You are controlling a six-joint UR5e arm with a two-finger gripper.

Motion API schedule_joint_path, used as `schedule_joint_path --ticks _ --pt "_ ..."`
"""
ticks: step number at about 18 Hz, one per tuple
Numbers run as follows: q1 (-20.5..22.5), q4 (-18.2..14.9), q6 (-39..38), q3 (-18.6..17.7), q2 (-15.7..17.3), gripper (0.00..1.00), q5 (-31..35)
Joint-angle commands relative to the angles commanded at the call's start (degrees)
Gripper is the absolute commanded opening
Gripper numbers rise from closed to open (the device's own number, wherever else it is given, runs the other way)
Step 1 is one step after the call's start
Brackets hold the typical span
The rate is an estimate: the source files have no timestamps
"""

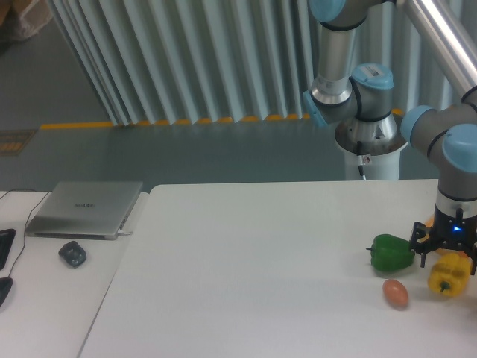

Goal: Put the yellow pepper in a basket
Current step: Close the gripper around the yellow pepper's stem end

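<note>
The yellow pepper (pixel 449 276) lies on the white table (pixel 261 261) near its right edge, glossy and lobed. My gripper (pixel 447 259) hangs straight down just above it, open, with its dark fingers spread to either side of the pepper's top. Nothing is held between them. No basket is in view.
A green bell pepper (pixel 393 253) lies just left of the gripper, and a small brown egg-shaped object (pixel 396 292) sits in front of it. A closed laptop (pixel 86 209) and a dark mouse (pixel 72 253) rest on the side table at the left. The arm's base (pixel 370 138) stands behind the table.
</note>
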Motion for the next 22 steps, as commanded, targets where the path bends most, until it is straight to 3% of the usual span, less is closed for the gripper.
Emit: schedule_joint_path --ticks 9,10,11,13,14,18,21,22 --pt "-1.14 1.93 0.00 -1.41 -1.32 1.00 3.60" --pt "-1.14 1.93 0.00 -1.41 -1.32 0.97 3.60" --pt "-1.14 1.93 0.00 -1.41 -1.32 0.87 3.69" --pt "-1.14 1.93 0.52 -1.32 -1.23 0.52 3.60" --pt "-1.14 1.93 0.53 -1.06 -1.23 0.45 3.60" --pt "-1.14 1.76 0.53 1.13 0.34 0.43 2.03" --pt "-0.09 1.49 0.88 1.93 3.86 0.42 -5.95" --pt "0.43 1.23 0.88 3.85 4.13 0.42 -7.46"
